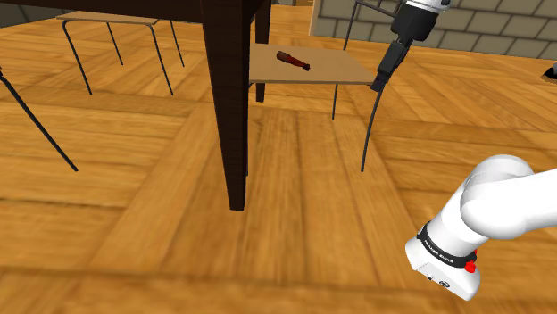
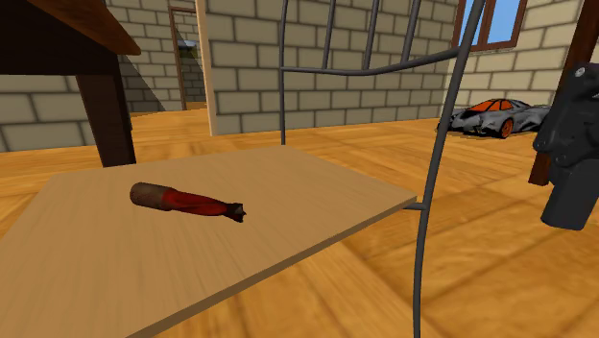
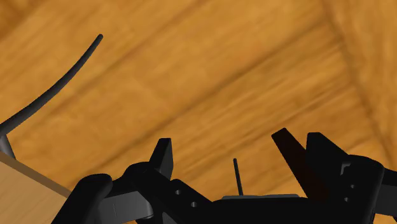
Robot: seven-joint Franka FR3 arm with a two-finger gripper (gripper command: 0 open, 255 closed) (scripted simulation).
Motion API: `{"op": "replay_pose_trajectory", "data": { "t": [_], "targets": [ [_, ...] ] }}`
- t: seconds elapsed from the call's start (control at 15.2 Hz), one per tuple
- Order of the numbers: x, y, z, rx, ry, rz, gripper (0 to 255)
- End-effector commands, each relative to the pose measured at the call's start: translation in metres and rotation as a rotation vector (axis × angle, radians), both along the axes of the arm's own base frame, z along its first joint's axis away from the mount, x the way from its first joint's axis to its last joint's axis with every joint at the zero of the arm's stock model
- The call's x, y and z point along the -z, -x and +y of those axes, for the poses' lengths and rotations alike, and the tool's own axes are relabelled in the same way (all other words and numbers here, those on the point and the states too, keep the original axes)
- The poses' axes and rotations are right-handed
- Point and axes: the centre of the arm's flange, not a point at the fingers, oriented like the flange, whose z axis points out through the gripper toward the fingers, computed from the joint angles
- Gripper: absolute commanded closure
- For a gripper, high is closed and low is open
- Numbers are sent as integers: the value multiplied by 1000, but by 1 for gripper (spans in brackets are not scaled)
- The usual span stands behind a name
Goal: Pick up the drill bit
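Nearest is the white arm [image 1: 486, 210], which rises from its stand toward the gripper [image 1: 378, 82]. In the wrist view the fingers [image 3: 162, 159] stand spread apart and nothing is between them; under them is only the wooden floor [image 3: 210, 70], with a corner of the chair seat [image 3: 19, 184] at the side. So the gripper hangs beside the seat, outside its edge, and not over the drill bit [image 1: 293, 60].

Between the gripper and the bit stands the thin dark wire frame [image 2: 437, 173] of the chair. I think this is the main danger: if the hand goes straight across to the bit, a finger or the wrist can hit a wire and push the chair, and the bit is round, so it may roll off the smooth seat. A dark table leg [image 1: 230, 98] stands close on the seat's other side, so there is little room for a wide approach.

The drill bit lies flat near the middle of the seat. It is short and dark red, with a thicker brownish end and a narrower blackish tip. It looks small and low, so the fingers probably must come down close to the seat and across its width.

Behind the chair is a brick wall [image 2: 288, 77].
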Motion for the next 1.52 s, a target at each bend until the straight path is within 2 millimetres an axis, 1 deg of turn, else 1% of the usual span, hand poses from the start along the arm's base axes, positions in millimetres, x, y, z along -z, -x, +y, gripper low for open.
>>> {"op": "replay_pose_trajectory", "data": {
  "t": [0.0, 0.73, 1.45],
  "targets": [
    [0, 0, 0, 0, 0, 0, 0],
    [2, -141, -10, 76, 48, -15, 0],
    [2, -281, -30, 153, 97, -29, 0]
  ]
}}
